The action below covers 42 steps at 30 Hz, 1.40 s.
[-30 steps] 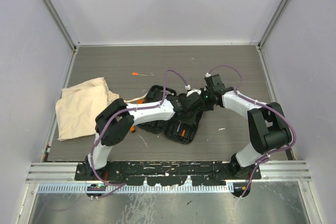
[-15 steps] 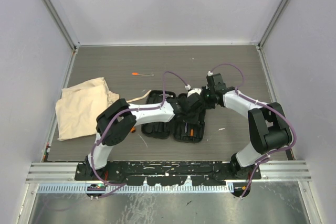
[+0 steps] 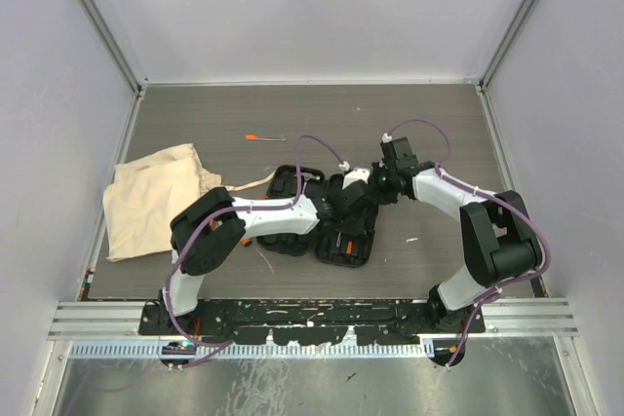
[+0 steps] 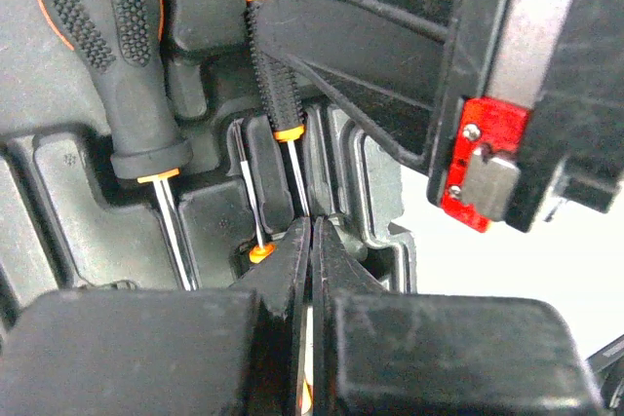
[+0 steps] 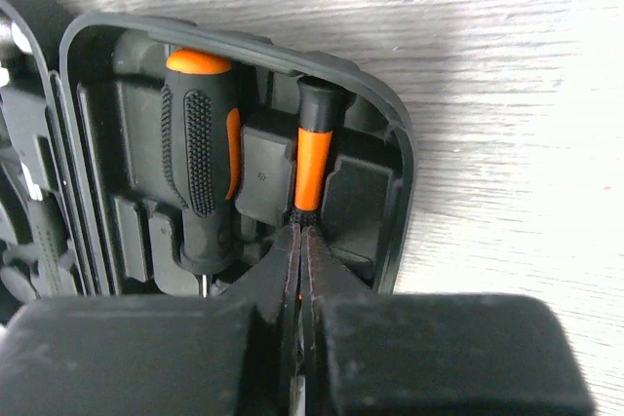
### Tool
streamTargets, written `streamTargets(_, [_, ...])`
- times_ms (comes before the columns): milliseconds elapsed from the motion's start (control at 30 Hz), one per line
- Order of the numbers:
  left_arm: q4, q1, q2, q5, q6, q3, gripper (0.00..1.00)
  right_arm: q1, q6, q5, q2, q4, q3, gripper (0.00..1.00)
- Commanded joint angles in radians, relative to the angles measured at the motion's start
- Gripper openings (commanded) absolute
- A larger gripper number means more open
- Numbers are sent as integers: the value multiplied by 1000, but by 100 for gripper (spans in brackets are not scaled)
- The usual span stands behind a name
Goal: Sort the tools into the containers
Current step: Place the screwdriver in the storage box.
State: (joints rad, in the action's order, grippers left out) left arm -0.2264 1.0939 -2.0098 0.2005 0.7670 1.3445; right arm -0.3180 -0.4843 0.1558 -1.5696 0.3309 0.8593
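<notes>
Left arm (image 3: 278, 211), right arm (image 3: 441, 192) bent inward, wrists close together; both jaws pressed closed.

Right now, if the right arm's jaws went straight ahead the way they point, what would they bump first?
The slim orange screwdriver lying in the black case. The shut jaws point along its handle and seem nearly on it, though depth is hard to judge. Beyond it comes the case's wall.

Black case (image 5: 388, 143), beige bag (image 3: 151, 200), black-orange screwdriver (image 5: 200, 158), grey table (image 3: 439, 129).
</notes>
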Motion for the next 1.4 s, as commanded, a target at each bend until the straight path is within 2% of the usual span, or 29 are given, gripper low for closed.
streamTargets(0, [-456,-18,-12,71,-94,-34,0,-24,28,-22,-47,191,-46,1])
streamTargets(200, [-451,-45,75,33,-148,58,0,-25,25,-20,-53,177,-58,1])
streamTargets(333, [-440,-66,115,-10,-159,103,7,-24,21,-19,-55,171,-59,1])
streamTargets(467, [-441,-80,160,-26,-168,128,21,-24,21,-18,-59,168,-59,1])
streamTargets(533, [-442,-86,183,-26,-172,127,22,-24,21,-17,-59,167,-60,1])
streamTargets(733, [-438,-100,221,-27,-176,95,24,-24,19,-12,-48,159,-60,1])
streamTargets(1133, [-357,-118,206,-20,-162,-74,22,-24,12,-5,118,177,4,21])
streamTargets(1367, [-321,-118,196,-36,-155,-128,21,-24,-16,-31,178,180,17,26])
